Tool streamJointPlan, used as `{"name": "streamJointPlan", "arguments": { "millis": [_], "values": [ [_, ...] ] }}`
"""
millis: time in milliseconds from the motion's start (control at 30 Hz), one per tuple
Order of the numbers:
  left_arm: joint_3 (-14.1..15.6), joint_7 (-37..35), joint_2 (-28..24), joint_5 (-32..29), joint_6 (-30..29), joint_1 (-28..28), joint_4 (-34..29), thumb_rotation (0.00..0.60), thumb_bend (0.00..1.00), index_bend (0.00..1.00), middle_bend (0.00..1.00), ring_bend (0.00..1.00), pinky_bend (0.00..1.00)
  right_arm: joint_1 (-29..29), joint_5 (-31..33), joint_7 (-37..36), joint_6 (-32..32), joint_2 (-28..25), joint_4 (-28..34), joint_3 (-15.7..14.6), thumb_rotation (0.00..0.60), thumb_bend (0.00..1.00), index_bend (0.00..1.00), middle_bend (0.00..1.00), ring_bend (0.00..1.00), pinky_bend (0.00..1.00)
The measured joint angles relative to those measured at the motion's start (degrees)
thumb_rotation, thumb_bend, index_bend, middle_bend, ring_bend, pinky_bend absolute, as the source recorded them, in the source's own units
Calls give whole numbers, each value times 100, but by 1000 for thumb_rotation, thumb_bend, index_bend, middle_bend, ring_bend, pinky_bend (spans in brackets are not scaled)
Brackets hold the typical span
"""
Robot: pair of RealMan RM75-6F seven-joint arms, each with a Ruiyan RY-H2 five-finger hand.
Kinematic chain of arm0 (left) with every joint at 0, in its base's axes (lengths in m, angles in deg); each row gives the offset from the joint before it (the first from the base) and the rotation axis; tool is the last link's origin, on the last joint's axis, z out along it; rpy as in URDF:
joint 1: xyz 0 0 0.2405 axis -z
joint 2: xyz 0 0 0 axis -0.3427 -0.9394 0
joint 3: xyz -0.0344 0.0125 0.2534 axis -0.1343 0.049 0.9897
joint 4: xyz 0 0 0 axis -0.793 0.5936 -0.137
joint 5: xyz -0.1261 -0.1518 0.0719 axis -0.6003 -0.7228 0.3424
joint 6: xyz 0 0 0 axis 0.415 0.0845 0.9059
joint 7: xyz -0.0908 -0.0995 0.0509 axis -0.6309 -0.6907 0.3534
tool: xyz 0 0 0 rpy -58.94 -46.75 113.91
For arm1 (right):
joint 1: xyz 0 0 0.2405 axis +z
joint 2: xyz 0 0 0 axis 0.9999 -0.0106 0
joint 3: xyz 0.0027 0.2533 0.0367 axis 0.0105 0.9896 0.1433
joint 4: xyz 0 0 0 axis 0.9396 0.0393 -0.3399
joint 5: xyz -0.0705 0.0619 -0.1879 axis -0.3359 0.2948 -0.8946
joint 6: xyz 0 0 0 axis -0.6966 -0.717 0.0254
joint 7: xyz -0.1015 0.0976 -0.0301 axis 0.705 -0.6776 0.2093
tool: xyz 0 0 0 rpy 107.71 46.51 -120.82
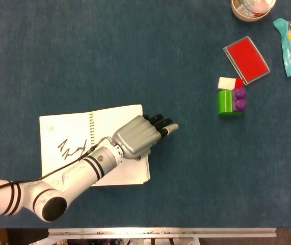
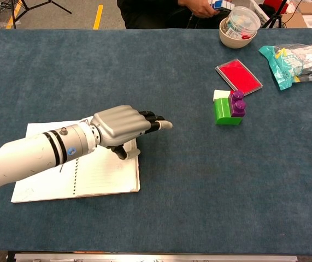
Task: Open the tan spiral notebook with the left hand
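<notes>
From the head view I see the tan spiral-bound paper notebook (image 1: 91, 148) already lying open on the blue felt table (image 1: 135, 56) at the near left, scribbled page left of the coil, and my grey-backed left hand (image 1: 137, 136) spread flat over the right page's far corner, fingers together and reaching past the edge, holding nothing. From the chest view the same left hand (image 2: 124, 126) sits low over that page, the thumb seeming to touch the paper, so I judge the opening done and the next move a clean lift away without dragging the sheets; my right hand shows in neither view.
</notes>
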Motion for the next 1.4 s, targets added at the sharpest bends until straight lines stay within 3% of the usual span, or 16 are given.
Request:
{"name": "streamJointPlan", "arguments": {
  "millis": [133,433,733,967,1000,1133,1200,1400],
  "values": [
    [15,-54,22,54,-28,28,-123,411,394,0,55,94,292,-10,-3,-3,18,-3,2,2,600,533,382,369,277,368],
    [-106,-98,21,109,-286,81,-352,361,376,0,43,79,282,-28,5,-17,36,-26,2,11,600,533,382,369,277,367],
    [-68,-643,-771,386,-1054,-437,-708,357,376,0,0,0,140,27,-5,72,-61,-68,43,10,600,532,382,369,277,368],
    [221,-1341,-1361,863,-1968,-1244,-739,359,376,0,0,0,122,100,-17,256,-162,-149,174,11,600,533,382,369,277,368],
    [281,-1505,-1441,949,-2145,-1414,-708,365,376,0,0,0,122,108,-14,287,-174,-163,197,13,600,532,382,369,277,367],
    [475,-1968,-1687,1172,-2659,-1948,-543,518,376,0,0,0,122,155,-3,449,-261,-236,321,10,600,533,382,369,277,367],
    [573,-2128,-1807,1240,-2866,-2204,-444,559,376,0,0,0,122,176,1,524,-306,-276,386,4,600,532,382,369,277,367],
    [692,-2424,-2061,1190,-3293,-2799,-255,600,376,0,0,0,122,250,-33,778,-400,-385,563,-21,600,533,382,369,277,367]
  ]
}}
